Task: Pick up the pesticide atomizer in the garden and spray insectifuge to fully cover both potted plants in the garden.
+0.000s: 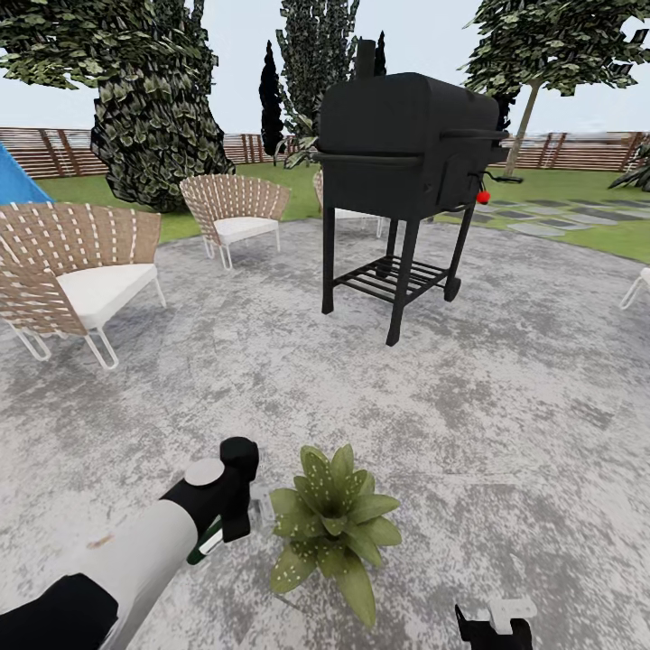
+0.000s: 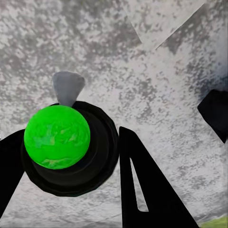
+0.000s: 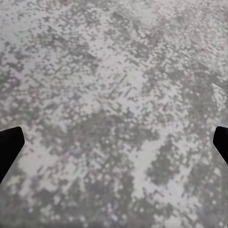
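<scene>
The pesticide atomizer is in my left gripper, which is shut on it just left of a potted plant. Only a strip of its dark-green body and white label shows under the fingers. In the left wrist view the atomizer appears end-on as a bright green dome in a black round collar, between the black fingers of my left gripper. The plant is a low rosette of pale-speckled green leaves on the grey patio. My right gripper hangs low at the right, and its wrist view shows the right gripper open over bare paving.
A black barbecue grill on legs stands mid-patio ahead. Woven chairs with white cushions sit at the left and behind. Beyond are lawn, stepping stones, dark trees and a brown slatted fence.
</scene>
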Robot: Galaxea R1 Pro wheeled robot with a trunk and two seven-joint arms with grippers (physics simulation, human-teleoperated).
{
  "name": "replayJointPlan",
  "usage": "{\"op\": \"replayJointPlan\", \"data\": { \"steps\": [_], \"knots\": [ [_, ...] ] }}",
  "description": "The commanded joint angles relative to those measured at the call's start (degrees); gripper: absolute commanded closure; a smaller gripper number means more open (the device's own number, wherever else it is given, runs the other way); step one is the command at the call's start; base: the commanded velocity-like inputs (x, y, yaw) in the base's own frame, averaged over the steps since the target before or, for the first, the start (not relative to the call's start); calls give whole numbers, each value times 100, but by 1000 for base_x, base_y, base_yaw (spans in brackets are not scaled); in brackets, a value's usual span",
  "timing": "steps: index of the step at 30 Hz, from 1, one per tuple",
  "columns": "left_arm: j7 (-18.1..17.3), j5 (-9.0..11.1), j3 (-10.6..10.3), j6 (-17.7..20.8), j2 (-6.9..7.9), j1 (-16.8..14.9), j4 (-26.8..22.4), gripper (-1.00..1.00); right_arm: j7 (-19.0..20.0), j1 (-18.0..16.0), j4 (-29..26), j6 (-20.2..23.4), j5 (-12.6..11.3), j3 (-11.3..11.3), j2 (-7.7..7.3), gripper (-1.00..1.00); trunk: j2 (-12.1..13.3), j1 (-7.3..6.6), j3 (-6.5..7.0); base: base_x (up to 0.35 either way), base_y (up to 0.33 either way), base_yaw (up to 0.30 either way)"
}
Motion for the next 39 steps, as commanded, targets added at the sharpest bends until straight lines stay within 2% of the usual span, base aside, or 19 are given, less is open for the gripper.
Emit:
{"op": "replayJointPlan", "data": {
  "steps": [1, 6, 9, 10, 12, 15, 24, 26, 27, 30, 39],
  "knots": [
    [-29, -40, -8, 73, -8, 0, -7, 100, 18, -4, 5, -22, 47, -49, 1, -100, -2, -1, -5, 0, 0, 0],
    [-17, -91, -19, 100, -53, 3, -50, 100, 18, -4, 5, -22, 47, -49, 9, -100, -2, -1, -5, 0, 0, 0],
    [-29, -349, 5, 107, -107, 3, -67, 100, 18, -5, 5, -22, 47, -49, 10, -100, -2, -1, -5, 0, 0, 0],
    [-39, -518, 10, 109, -254, -3, -87, 100, 18, -4, 5, -22, 47, -49, 10, -100, -2, -1, -5, 0, 0, 0],
    [-47, -594, 12, 110, -432, -18, -116, 100, 18, -4, 5, -22, 47, -49, 10, -100, -2, -1, -5, 0, 0, 0],
    [-48, -618, 12, 110, -547, -37, -126, 100, 18, -4, 5, -22, 47, -49, 10, -100, -2, -1, -5, 0, 0, 0],
    [-76, -543, 109, 104, -518, -34, -127, 100, 18, -4, 5, -22, 47, -49, 10, -100, -2, -1, -5, 0, 0, 0],
    [-75, -492, 228, 89, -498, -26, -123, 100, 18, -4, 5, -22, 47, -49, 10, -100, -2, -1, -5, 0, 0, 0],
    [-55, -421, 397, 60, -475, -20, -119, 100, 18, -4, 2, -22, 47, -49, 7, -100, -2, -1, -5, 0, 0, 0],
    [-14, -322, 668, 1, -456, -12, -111, 100, 24, -4, 3, -22, 49, -49, 8, -100, -2, -1, -5, 0, 0, 0],
    [-13, -373, 694, 67, -493, -14, -117, 100, 19, -4, -4, -22, 48, -49, 12, -100, -2, -1, -5, -116, -85, 47]
  ]
}}
